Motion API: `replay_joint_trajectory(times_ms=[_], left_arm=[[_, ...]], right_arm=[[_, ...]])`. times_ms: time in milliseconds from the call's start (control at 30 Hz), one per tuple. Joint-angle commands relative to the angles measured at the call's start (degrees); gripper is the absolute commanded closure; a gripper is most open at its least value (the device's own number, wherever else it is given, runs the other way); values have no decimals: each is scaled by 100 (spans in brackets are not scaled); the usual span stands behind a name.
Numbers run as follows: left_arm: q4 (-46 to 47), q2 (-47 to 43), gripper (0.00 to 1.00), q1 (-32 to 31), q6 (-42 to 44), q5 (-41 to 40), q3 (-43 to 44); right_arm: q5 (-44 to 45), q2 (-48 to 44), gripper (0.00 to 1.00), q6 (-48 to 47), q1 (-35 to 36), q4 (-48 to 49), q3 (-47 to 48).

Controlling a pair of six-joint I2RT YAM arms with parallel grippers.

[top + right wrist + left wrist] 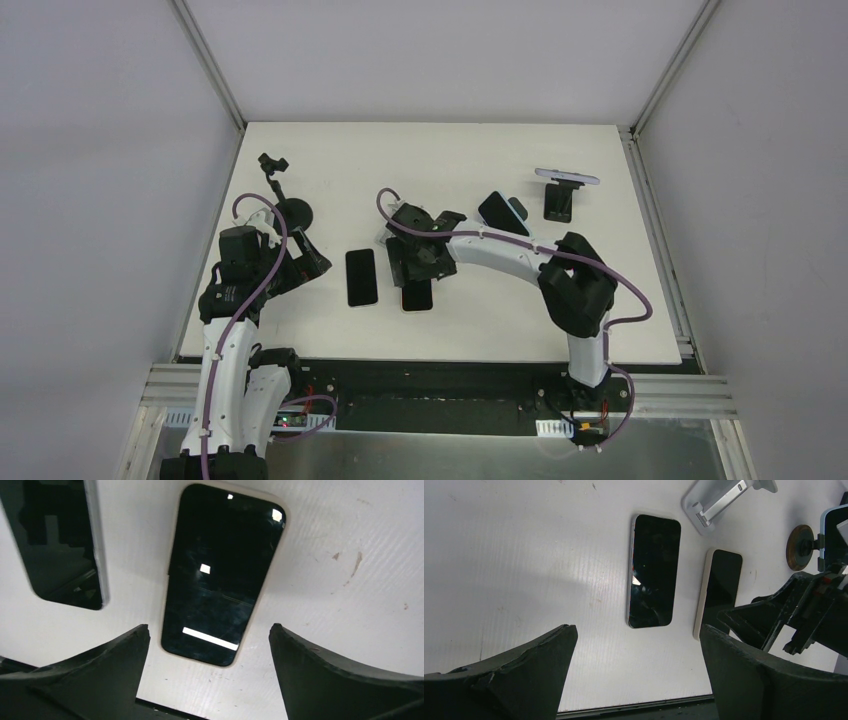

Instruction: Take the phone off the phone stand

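Right tool [208, 627], spread wide, hangs over the cream-cased black phone [222, 575] lying flat on the white worktop [350, 595], so it looks let go.

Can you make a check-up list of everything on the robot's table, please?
Surface: white table, few small scuffs.
Job's things: black phone and cream-cased phone lie flat, side by side, apart; a third phone leans tilted on a phone stand, far right.
Clutter: gooseneck holder with round base, empty; silver stand, empty; black stand carrying a pale device.
Grippers: left gripper open, holding nothing; right gripper open, above the cream-cased phone.
Cables: purple cables run along both arms.
Surroundings: grey walls, metal frame.
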Motion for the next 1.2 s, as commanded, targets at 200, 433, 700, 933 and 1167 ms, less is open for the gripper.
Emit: replay_joint_trajectory(times_ms=[200,433,700,933,1167], left_arm=[[-9,-40,0,-36,-47,81,127],[-9,-31,0,-36,-56,110,125],[-9,-53,0,-44,-55,97,127],[-9,-62,0,-37,-55,104,127],[-8,-88,0,-42,-55,73,127]], right_arm=[[394,-190,1,994,-21,232,-427],[540,-57,1,1532,4,534,-521],[705,384,1,1511,106,246,-145],[1067,593,3,1403,254,-140,34],[1177,827,20,1200,317,-389,278]])
